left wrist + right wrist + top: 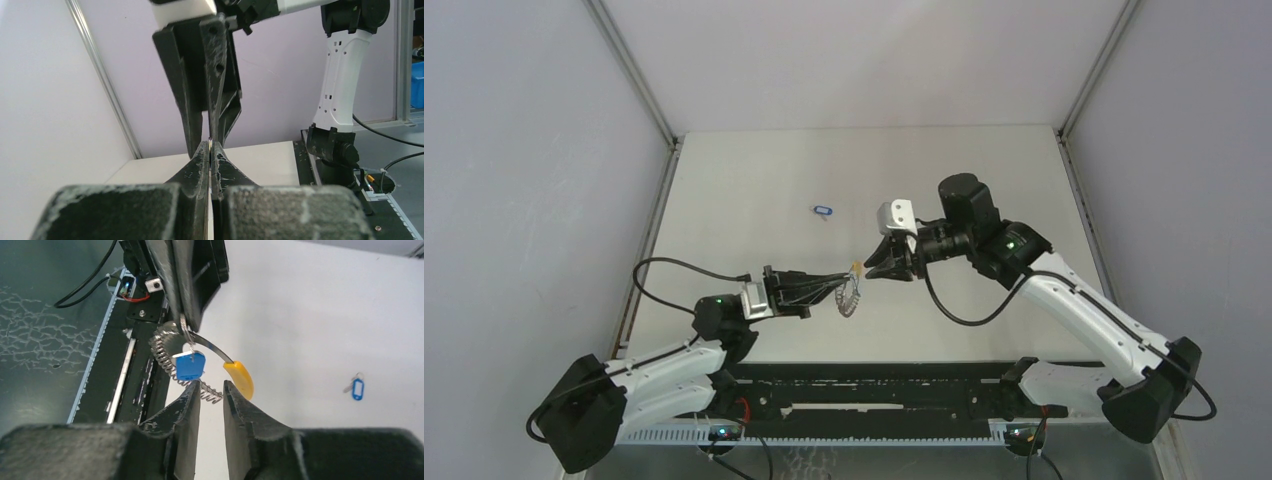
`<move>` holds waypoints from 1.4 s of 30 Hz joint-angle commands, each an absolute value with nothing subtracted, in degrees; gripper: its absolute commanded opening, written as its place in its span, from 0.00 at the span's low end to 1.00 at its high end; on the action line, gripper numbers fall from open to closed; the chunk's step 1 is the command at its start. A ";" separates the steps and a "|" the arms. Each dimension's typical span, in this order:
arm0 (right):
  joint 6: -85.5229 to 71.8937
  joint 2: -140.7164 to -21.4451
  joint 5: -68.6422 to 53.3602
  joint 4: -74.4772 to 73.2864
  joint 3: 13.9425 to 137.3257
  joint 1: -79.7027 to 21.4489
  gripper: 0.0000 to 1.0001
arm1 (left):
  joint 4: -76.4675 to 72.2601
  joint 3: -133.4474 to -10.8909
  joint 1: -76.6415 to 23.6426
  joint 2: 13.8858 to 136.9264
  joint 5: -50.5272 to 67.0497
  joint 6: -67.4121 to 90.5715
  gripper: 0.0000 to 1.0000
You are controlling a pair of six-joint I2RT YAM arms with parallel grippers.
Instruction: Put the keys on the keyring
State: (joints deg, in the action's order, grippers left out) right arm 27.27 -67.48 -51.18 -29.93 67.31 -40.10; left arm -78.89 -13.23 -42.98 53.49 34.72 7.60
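The keyring point(172, 357) is a silvery coiled loop with a bare wire arc ending in a yellow tip point(240, 378). It also shows in the top view point(852, 297). My left gripper point(829, 291) is shut on it and holds it above the table; in the left wrist view the jaws pinch a thin metal edge point(210, 145). One key with a blue tag point(189, 365) hangs on the ring's wire. My right gripper point(211, 386) is open and empty, its tips just short of the coil and the yellow tip. The second key point(824, 211) lies on the table point(356, 388).
The white table point(754, 190) has side walls left, right and back. A black rail with cables point(874, 395) runs along the near edge by the arm bases. The right arm's fingers point(210, 75) stand close in front of the left gripper.
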 commanded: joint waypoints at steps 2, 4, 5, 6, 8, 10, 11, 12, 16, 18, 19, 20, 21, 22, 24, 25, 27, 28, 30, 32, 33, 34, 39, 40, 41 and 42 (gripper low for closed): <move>28.94 -64.05 -54.08 -26.77 67.88 -40.33 0.26 | -82.64 -14.12 -42.80 54.42 34.32 8.74 0.00; 28.96 -64.51 -54.48 -25.45 67.85 -41.03 0.27 | -82.67 -14.31 -42.80 54.43 34.38 8.77 0.00; 28.90 -64.84 -54.86 -24.78 67.85 -41.31 0.27 | -82.67 -14.40 -42.80 54.47 34.41 8.75 0.00; 28.77 -65.17 -55.41 -24.15 67.87 -41.57 0.27 | -82.62 -14.48 -42.80 54.53 34.40 8.85 0.00; 28.82 -65.91 -55.83 -23.32 67.86 -42.32 0.28 | -82.62 -14.67 -42.80 54.59 34.48 8.87 0.00; 28.79 -66.60 -55.67 -22.59 67.87 -42.68 0.28 | -82.64 -14.85 -42.80 54.59 34.64 8.93 0.00; 28.68 -66.96 -55.69 -22.24 67.93 -42.75 0.28 | -82.62 -14.87 -42.80 54.56 34.69 8.91 0.00; 28.54 -67.28 -55.85 -21.97 67.93 -42.80 0.28 | -82.63 -15.01 -42.80 54.53 34.73 8.94 0.00; 28.28 -68.21 -57.12 -21.27 67.93 -43.11 0.26 | -82.63 -15.20 -42.80 54.62 34.79 8.92 0.00; 28.30 -68.52 -57.30 -21.27 67.90 -43.24 0.24 | -82.63 -15.29 -42.80 54.73 34.79 8.92 0.00; 28.30 -68.69 -57.46 -21.31 67.94 -43.24 0.23 | -82.62 -15.37 -42.80 54.86 34.73 8.99 0.00; 28.30 -68.89 -57.59 -21.35 67.95 -43.24 0.21 | -82.65 -15.45 -42.80 54.96 34.86 9.00 0.00; 28.26 -68.98 -57.79 -21.36 67.94 -43.24 0.19 | -82.62 -15.47 -42.80 55.00 34.81 9.05 0.00; 28.27 -69.06 -58.15 -21.35 67.98 -43.24 0.16 | -82.62 -15.52 -42.80 55.14 34.84 9.01 0.00; 28.32 -69.08 -58.49 -21.26 67.98 -43.24 0.11 | -82.62 -15.55 -42.80 55.26 34.73 9.14 0.00; 28.28 -69.08 -58.43 -21.39 67.95 -43.24 0.06 | -82.66 -15.56 -42.80 55.41 34.67 9.13 0.00; 28.34 -68.81 -57.38 -22.14 67.95 -43.09 0.00 | -82.62 -15.51 -42.80 55.54 33.96 9.24 0.00; 28.35 -68.55 -56.01 -22.99 67.95 -42.95 0.00 | -82.62 -15.41 -42.80 55.63 33.51 9.25 0.00; 28.55 -67.79 -53.31 -25.47 68.04 -42.44 0.00 | -82.62 -14.85 -42.80 55.96 32.60 8.95 0.06; 30.06 -67.47 -48.94 -31.19 69.95 -42.32 0.00 | -82.33 -14.14 -42.85 56.67 31.07 8.13 0.15; 31.08 -67.68 -46.06 -34.44 71.31 -42.47 0.00 | -81.05 -13.92 -42.73 56.84 30.47 7.51 0.19; 31.45 -68.05 -43.34 -37.65 73.17 -42.84 0.00 | -78.99 -14.14 -42.72 56.93 29.90 6.84 0.23; 32.94 -71.50 -30.51 -49.91 80.40 -45.92 0.00 | -70.69 -15.20 -42.73 57.24 29.51 4.32 0.34; 33.12 -72.60 -28.17 -52.02 82.05 -46.71 0.00 | -69.84 -15.27 -42.72 57.18 29.64 3.86 0.35; 33.25 -73.77 -26.07 -54.04 83.62 -47.44 0.00 | -68.49 -15.45 -42.72 57.13 29.70 3.26 0.36; 33.30 -75.15 -24.18 -56.13 85.36 -48.13 0.00 | -67.13 -15.79 -42.71 57.13 29.64 2.80 0.37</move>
State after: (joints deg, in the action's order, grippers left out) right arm 31.46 -71.92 -35.20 -46.13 79.09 -45.58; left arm -71.94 -13.23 -42.94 57.08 30.79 5.96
